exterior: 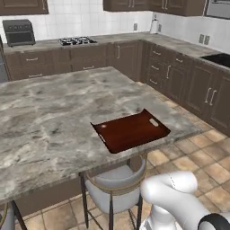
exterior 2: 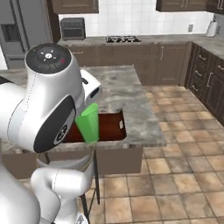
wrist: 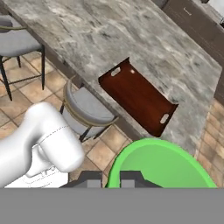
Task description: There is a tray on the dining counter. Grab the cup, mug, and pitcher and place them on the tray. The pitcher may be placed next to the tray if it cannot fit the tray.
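The green cup hangs in the air, pinched at its rim by the gripper, whose 2 fingers are pressed together on the wall so the open mouth faces the hand; it is held high and short of the counter, probably so it can travel over the edge before being lowered. The tray lies bare at the counter's near edge, its long side along that edge. A grey stool stands tucked beneath, just below the tray, and nothing on the stone top blocks the way.
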